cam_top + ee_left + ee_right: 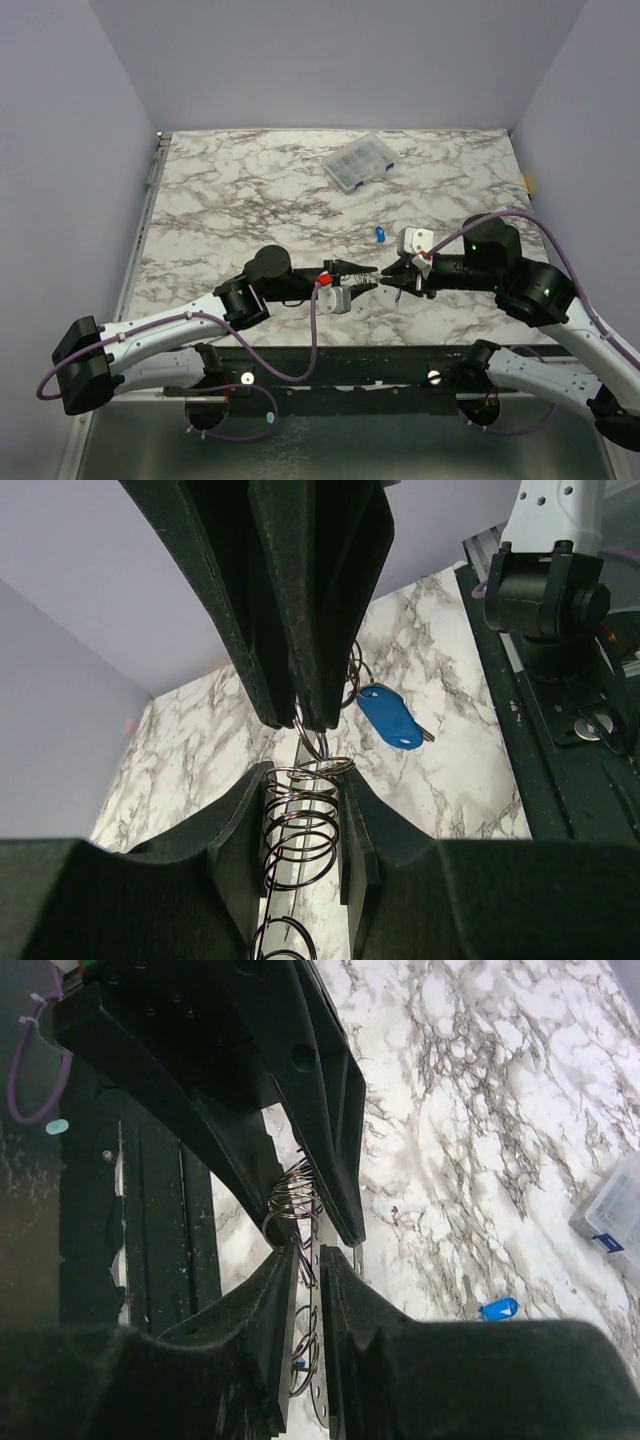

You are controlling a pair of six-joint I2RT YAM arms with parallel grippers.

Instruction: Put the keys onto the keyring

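Keyring (303,776): a stack of thin silvery loops, held off the table, well toward the near edge from the clear compartment box (358,162).

Blue key no. 1 (381,234): lies loose on the marble between the box and the keyring, closer to the keyring.

Blue key no. 2 (390,717): hangs on the side of the keyring away from the box, just beside the right gripper's fingers. It appears to hang from a wire loop; the link itself is partly hidden.

Left gripper (366,274): jaws set narrow, clamped on the stack of loops, which touches both inner faces.

Right gripper (393,277): jaws drawn close together with one loop of the keyring in the slot at the tips. Cannot tell whether they actually pinch it.

Pose: the two grippers meet tip to tip, both roughly level above the table (250,200).
- Left arm (160,330) runs low along the near edge, elbow raised, wrist pointing right.
- Right arm (545,290) comes in from the right, folds at a raised elbow, wrist pointing left.
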